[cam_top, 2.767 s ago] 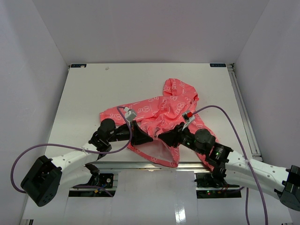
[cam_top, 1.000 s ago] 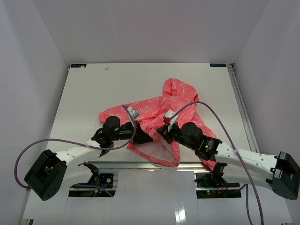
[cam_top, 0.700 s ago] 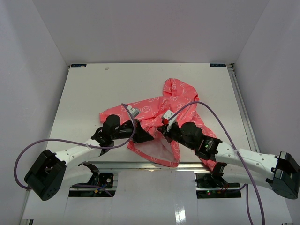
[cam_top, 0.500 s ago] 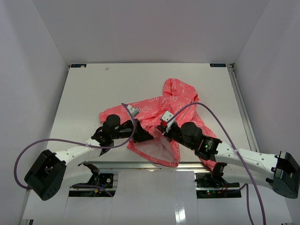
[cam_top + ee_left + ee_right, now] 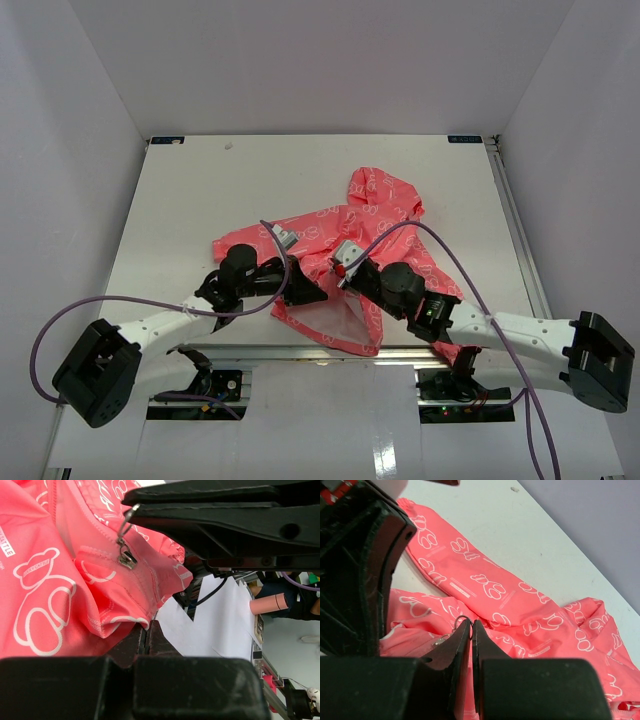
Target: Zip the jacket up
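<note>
Right gripper clenched on zipper; I see left gripper, at its 9 o'clock, pinching jacket hem, table's 6 o'clock edge.

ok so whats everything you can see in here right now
jacket: one, coral pink with white bear prints, crumpled mid-table toward the near edge
zipper pull: one, silver, on the jacket's front edge between the arms
table: one, white, under everything
walls: three, pale grey, around the table
cables: two, purple, one looping off each arm
arms: two, white and black, reaching in from the near edge
left fingers: one pair, black, shut on the jacket's edge
right fingers: one pair, black, shut on the zipper pull's ring
</note>
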`<control>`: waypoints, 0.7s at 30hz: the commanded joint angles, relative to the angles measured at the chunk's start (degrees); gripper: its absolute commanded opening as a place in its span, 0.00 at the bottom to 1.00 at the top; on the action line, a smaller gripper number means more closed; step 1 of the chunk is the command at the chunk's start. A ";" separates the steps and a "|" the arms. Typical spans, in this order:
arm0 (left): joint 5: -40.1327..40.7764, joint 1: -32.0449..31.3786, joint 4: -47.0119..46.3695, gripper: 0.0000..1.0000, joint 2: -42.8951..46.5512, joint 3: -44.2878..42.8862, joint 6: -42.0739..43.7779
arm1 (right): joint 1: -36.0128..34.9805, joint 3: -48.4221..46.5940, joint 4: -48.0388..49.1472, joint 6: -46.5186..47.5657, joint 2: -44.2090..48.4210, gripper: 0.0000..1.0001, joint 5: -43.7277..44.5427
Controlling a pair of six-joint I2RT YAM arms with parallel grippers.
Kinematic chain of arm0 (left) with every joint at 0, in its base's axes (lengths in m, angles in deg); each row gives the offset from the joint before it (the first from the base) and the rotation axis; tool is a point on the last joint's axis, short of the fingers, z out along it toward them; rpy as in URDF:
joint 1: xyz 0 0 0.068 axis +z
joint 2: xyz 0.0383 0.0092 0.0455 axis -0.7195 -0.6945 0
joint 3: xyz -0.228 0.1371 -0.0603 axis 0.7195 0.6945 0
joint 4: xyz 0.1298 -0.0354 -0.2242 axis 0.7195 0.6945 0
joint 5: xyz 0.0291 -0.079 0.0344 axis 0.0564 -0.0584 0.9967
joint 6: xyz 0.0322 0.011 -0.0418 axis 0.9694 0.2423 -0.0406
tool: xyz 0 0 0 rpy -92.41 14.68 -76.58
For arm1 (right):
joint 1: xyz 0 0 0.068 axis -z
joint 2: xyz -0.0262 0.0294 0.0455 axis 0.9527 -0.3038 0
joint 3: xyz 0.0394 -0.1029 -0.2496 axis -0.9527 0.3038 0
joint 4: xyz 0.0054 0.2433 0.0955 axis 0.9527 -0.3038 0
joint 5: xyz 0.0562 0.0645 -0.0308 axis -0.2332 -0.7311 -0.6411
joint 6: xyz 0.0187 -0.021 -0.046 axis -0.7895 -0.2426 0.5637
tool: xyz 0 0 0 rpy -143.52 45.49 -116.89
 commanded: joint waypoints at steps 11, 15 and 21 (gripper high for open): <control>0.28 -0.43 4.68 0.00 5.12 1.42 -0.55 | 14.38 -5.48 11.42 -4.16 -9.86 0.08 4.64; 1.85 -0.43 4.73 0.00 6.23 2.80 -0.35 | 19.92 -7.39 13.46 -4.93 -13.63 0.08 2.92; 5.09 -0.34 5.30 0.00 8.53 5.29 -0.02 | 28.07 -12.15 15.80 -5.91 -20.45 0.08 -0.69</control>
